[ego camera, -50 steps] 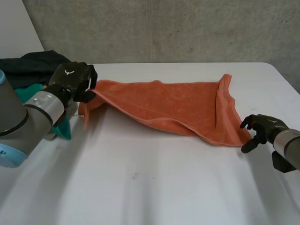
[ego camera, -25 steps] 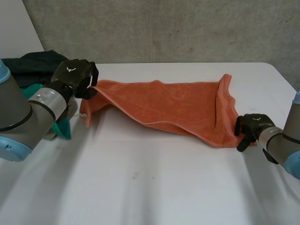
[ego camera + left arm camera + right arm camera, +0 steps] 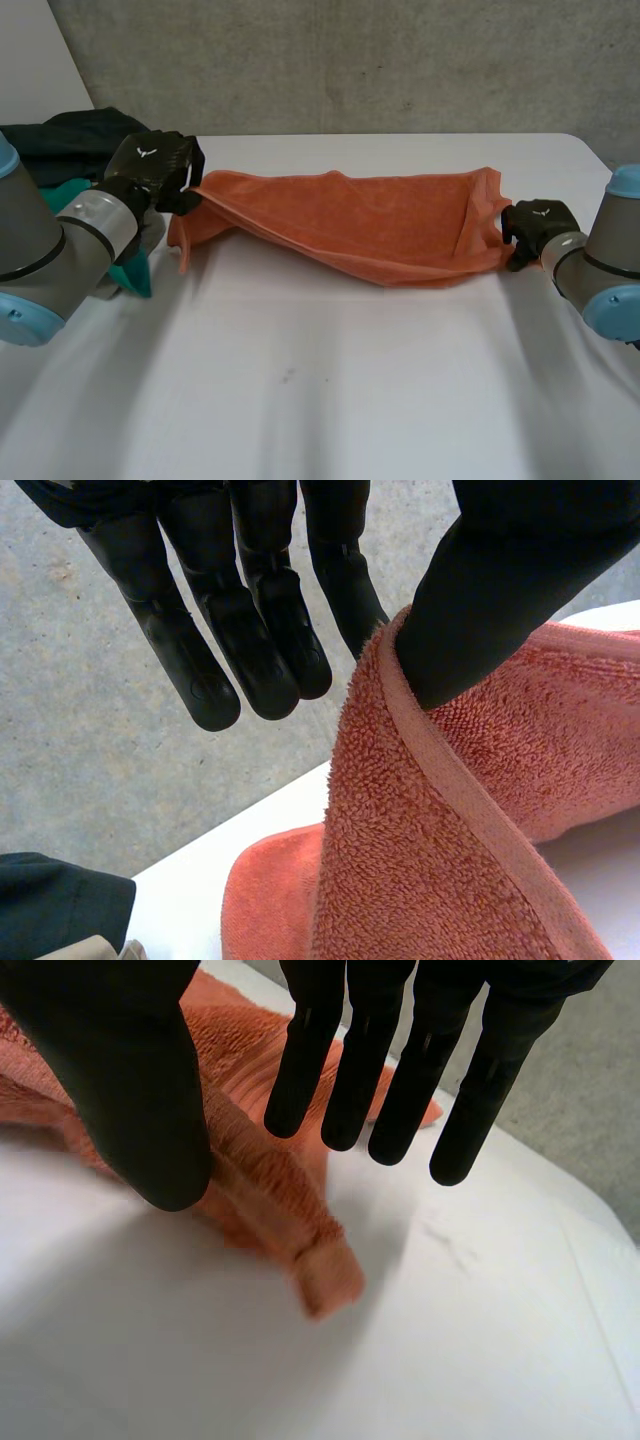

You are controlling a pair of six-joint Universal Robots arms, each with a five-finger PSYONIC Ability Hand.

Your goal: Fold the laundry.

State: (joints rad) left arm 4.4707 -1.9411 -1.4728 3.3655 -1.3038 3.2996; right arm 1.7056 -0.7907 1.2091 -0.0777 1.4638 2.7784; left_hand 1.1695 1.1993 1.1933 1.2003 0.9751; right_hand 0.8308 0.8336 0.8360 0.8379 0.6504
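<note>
Our right robot hand (image 3: 532,228) has risen, pinching the orange towel (image 3: 360,215) by its corner; our left robot hand (image 3: 155,172) pinches the opposite edge (we judge, to keep it taut for folding) across the desk (image 3: 330,400).

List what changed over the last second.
The right hand closed in on the near right corner of the orange towel, pinched it and drew it away from the robot. The left hand still pinches the left corner; the dark clothes pile is unmoved.
</note>
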